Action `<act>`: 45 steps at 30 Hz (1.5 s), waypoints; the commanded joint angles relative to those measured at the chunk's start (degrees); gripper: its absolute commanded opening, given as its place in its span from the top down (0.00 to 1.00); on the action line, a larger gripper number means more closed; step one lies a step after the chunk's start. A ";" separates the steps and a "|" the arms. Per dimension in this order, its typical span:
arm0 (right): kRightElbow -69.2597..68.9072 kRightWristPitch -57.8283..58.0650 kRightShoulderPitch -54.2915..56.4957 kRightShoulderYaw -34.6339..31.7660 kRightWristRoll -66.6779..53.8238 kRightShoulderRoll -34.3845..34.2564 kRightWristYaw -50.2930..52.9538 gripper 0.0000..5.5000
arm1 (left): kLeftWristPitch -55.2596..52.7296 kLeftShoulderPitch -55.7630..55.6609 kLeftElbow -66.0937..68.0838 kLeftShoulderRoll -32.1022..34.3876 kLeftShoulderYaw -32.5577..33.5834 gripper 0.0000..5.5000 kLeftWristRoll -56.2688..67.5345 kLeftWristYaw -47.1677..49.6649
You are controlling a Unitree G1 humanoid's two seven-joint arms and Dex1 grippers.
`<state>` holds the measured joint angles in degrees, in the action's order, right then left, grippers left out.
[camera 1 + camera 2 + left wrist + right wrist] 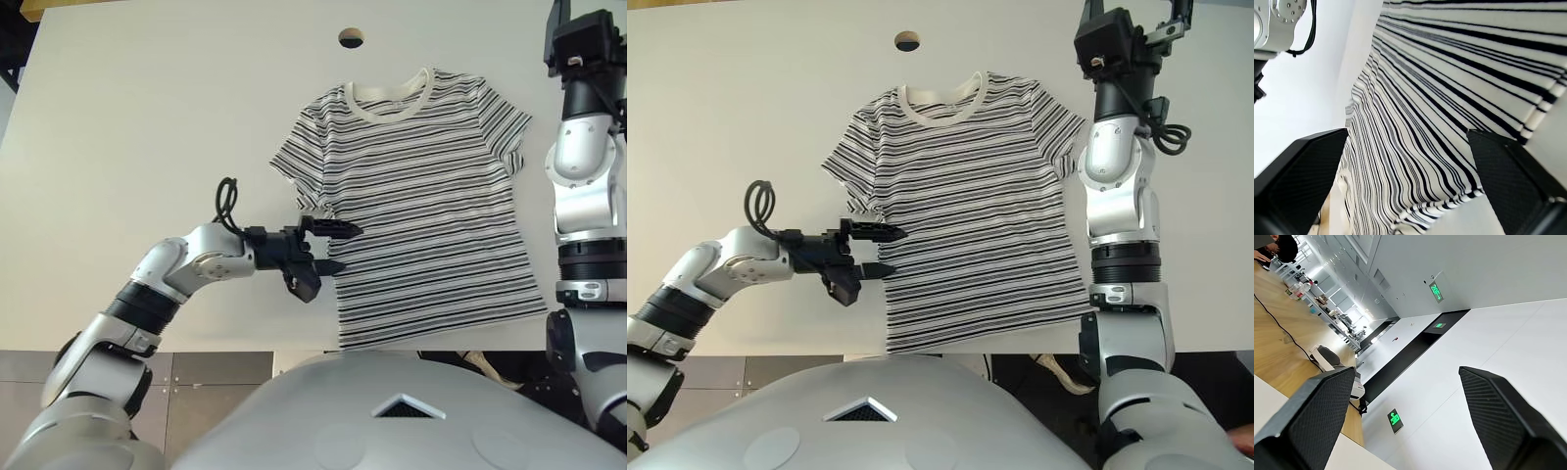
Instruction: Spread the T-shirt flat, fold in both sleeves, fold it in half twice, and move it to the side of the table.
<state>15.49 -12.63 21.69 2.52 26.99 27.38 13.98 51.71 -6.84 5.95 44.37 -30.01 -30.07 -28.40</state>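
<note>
the striped t-shirt (421, 206) lies flat on the white table (147, 127), front side up. its collar points to 12 o'clock and both sleeves are spread out. the left gripper (350, 249) is at the shirt's 8 o'clock side, just under the sleeve. its two fingers are wide apart over the shirt's edge and grab nothing. the right gripper (1405, 377) is lifted high at the shirt's 2 o'clock, fingers wide apart, holding nothing. a small round hole (351, 37) sits at 11 o'clock from the collar.
</note>
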 commanded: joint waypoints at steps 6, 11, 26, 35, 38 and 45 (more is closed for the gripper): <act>-0.55 0.56 -1.83 0.35 1.46 -0.70 -0.08 0.29 | -3.12 1.31 9.10 8.09 5.92 0.18 -4.35 0.84; -0.37 0.24 -1.65 0.94 1.57 -0.61 -0.91 0.29 | -1.99 3.87 7.34 8.49 6.96 0.18 -2.11 1.51; -10.09 -11.45 -11.22 8.78 -2.10 4.20 -16.15 0.29 | -5.86 13.79 -8.13 8.29 16.01 0.18 15.78 0.48; -7.83 -12.50 -10.07 10.81 0.91 3.87 -20.74 0.29 | -6.78 13.59 -7.50 8.02 20.77 0.18 15.97 0.51; 0.97 -12.56 -2.87 16.14 7.00 -0.43 -19.08 0.29 | -12.62 2.74 -0.74 0.73 21.05 0.18 4.93 8.93; 2.64 -14.25 0.53 18.17 8.24 -3.77 -17.32 0.29 | -9.44 -21.16 25.95 -9.32 10.24 0.18 -8.28 15.57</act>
<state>18.12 -26.72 23.08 21.06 34.86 23.05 -3.96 41.03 -23.10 26.13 36.11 -17.83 -36.51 -13.52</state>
